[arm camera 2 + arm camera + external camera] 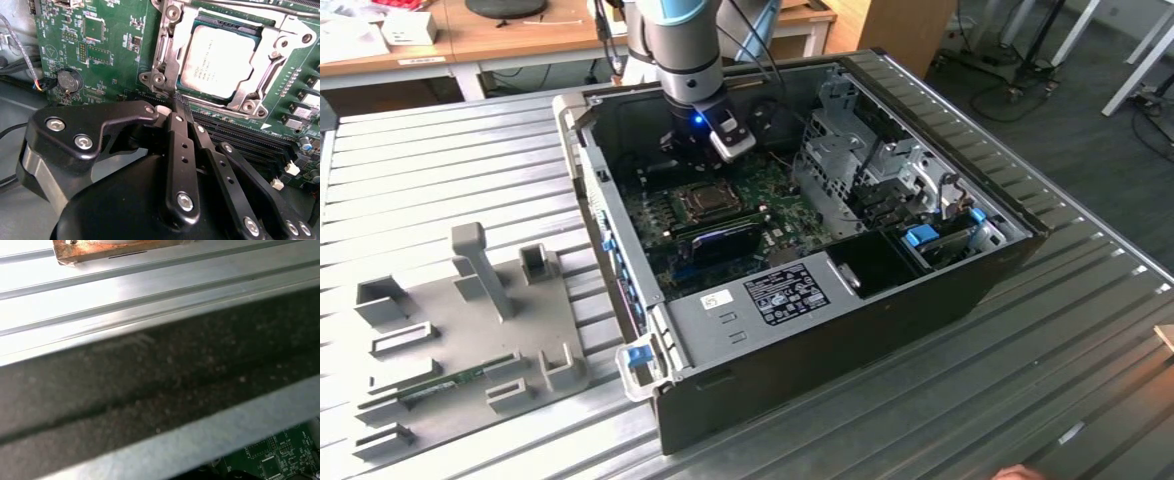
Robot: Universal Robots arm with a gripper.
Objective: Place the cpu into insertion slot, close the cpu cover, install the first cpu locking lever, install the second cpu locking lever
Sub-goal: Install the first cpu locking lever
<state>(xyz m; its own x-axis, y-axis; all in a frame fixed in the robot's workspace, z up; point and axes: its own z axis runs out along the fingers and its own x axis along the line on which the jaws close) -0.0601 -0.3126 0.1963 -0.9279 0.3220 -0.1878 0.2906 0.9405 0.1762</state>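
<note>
Inside the open computer case [761, 400] on the counter [440, 150], the end effector [178, 103], fingers [180, 135] pressed together around nothing, hangs just beside the insertion slot [159, 75]. The cpu [222, 60] lies in that slot beneath the lowered cpu cover [265, 75].

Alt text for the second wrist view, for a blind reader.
The cpu lies under the closed cpu cover on a green circuit board. The black end effector, shut, is beside the cover's edge.
</note>
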